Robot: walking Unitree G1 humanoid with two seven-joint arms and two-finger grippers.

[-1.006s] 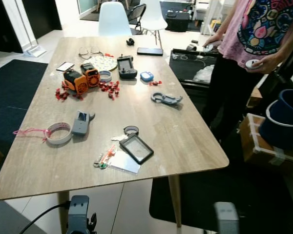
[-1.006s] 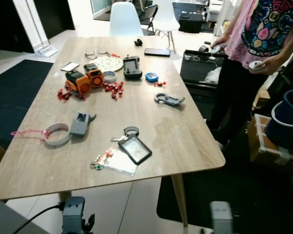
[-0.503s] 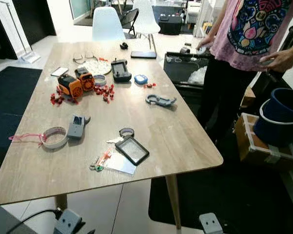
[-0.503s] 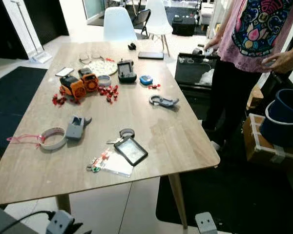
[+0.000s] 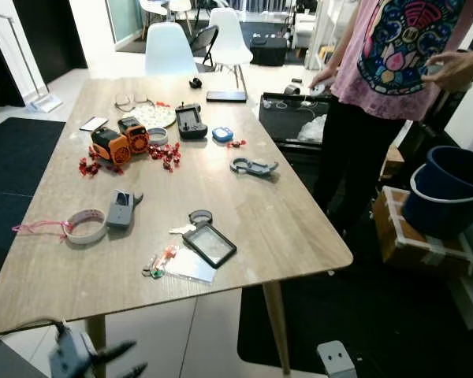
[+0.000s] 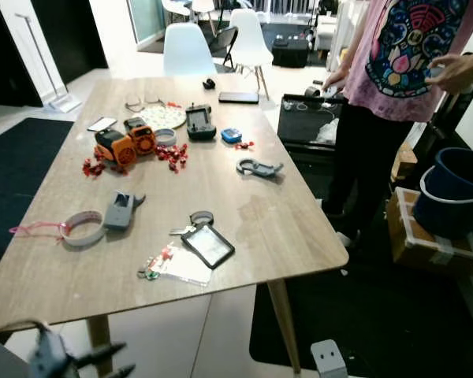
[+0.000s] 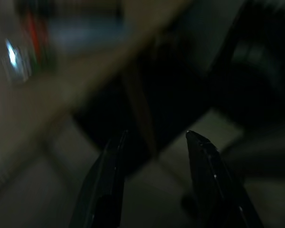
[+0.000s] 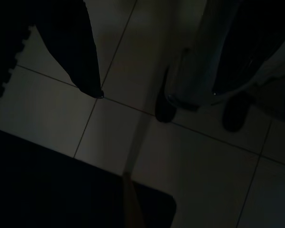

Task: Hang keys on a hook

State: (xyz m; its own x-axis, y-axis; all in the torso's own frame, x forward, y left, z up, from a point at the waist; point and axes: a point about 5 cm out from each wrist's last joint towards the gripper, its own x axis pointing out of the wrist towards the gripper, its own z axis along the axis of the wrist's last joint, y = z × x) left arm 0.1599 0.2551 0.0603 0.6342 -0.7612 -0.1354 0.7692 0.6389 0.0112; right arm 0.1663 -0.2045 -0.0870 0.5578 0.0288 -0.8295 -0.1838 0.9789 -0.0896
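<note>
The left gripper (image 5: 114,358) has swung up beside the long pale wooden table (image 5: 244,197), black fingers spread and empty. The small silver keys on a dark ring (image 5: 191,222) lie near that table's near edge, touching a black card holder (image 5: 210,245). Whether the right gripper (image 8: 92,90) is spread or closed, I cannot tell.

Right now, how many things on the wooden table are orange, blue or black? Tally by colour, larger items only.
Orange: 2, the two orange gadgets.
Blue: 1, the small blue case.
Black: 3, the handheld device, the phone, the card holder.
Total: 6
</note>
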